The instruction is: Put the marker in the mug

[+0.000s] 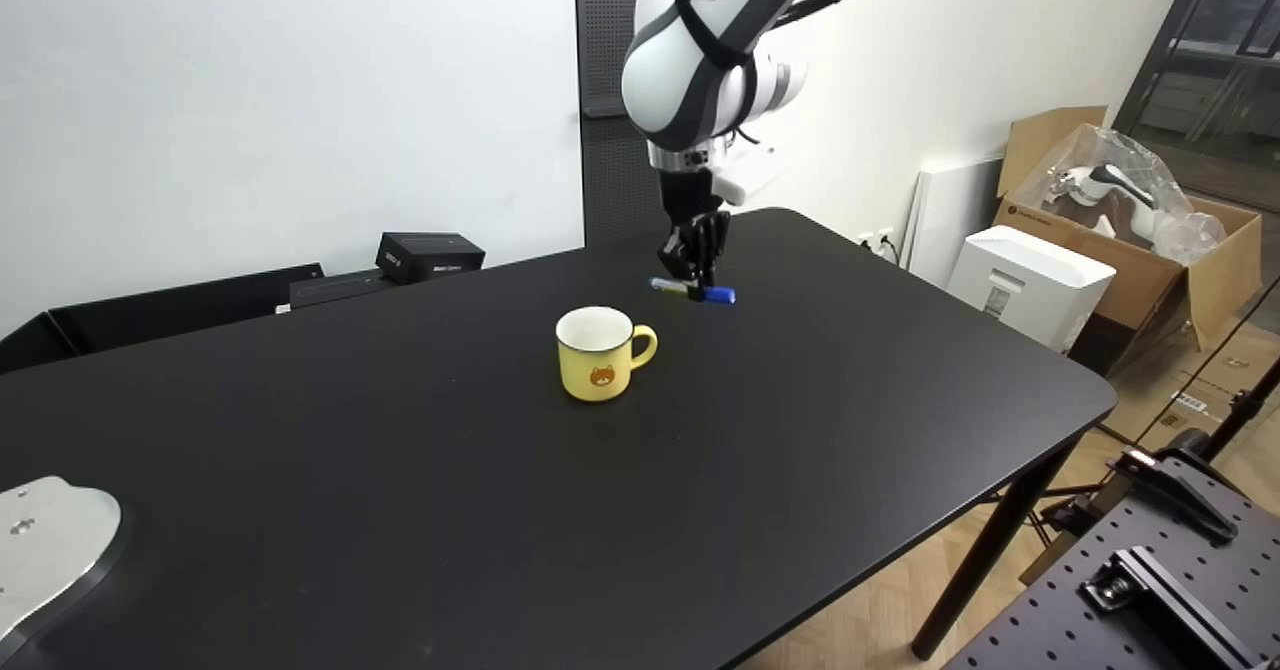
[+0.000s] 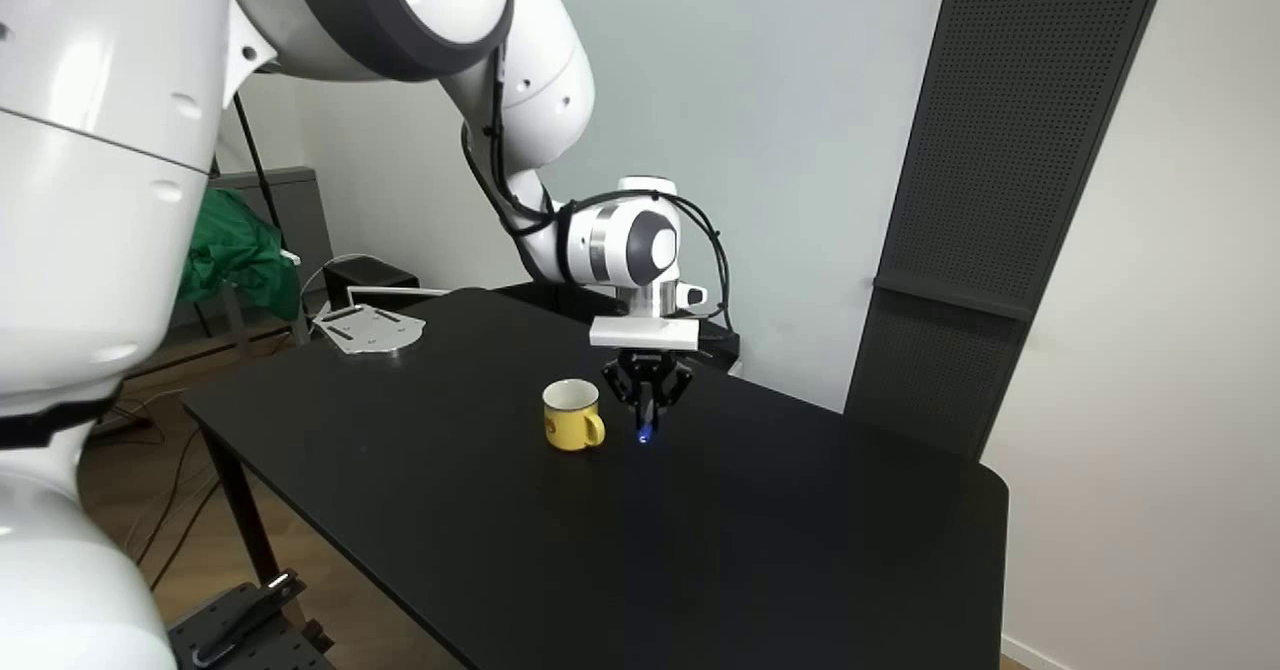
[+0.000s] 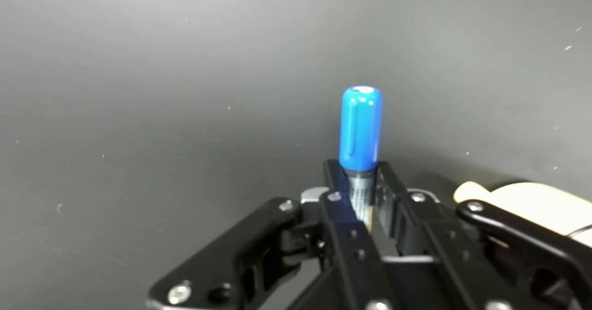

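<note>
The gripper (image 3: pixel 358 173) pinches the marker (image 3: pixel 360 127) near the upright mug (image 1: pixel 594 362) on the surface (image 1: pixel 420 480), so the grasp looks done, while bringing it over the mug and releasing it inside remain.

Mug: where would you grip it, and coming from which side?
I'd pinch the rim opposite the handle, coming straight down: the mug stands upright, open at the top, and only the handle juts out. The gripper points downward, so that approach likely suits, but it holds the marker and must release that first.
</note>
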Available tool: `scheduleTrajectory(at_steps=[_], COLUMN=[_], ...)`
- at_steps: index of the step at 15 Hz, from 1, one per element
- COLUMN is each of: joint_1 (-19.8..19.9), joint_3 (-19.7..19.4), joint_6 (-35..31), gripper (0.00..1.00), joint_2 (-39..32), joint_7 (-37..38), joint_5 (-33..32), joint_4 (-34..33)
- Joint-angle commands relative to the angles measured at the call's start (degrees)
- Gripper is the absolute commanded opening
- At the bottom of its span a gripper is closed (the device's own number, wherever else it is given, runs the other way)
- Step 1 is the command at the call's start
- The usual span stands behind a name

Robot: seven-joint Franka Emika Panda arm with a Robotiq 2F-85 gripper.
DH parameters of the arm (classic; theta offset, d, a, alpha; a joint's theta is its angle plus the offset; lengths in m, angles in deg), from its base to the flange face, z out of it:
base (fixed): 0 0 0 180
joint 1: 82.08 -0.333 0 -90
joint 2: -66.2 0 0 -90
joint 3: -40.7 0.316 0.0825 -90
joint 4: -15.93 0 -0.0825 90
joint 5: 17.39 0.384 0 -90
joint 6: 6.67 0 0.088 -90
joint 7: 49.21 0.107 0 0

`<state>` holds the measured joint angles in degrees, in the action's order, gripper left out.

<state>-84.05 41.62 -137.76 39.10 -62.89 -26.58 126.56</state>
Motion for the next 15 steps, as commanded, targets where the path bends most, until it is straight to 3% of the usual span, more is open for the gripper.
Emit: scheduleTrajectory(at_steps=[1,14,15], joint_1=[-1.74,-8.07,-7.65], joint_3=[0.25,5.82,6.08], joint_6=[14.06,40.28,36.38], gripper=[0.05,0.05,0.21], joint_2=[1.81,-5.53,-2.7], joint_7=[2.28,1.38,0.22], joint_5=[-1.46,-0.77,-1.09], joint_4=[-5.46,-24.36,-19.36])
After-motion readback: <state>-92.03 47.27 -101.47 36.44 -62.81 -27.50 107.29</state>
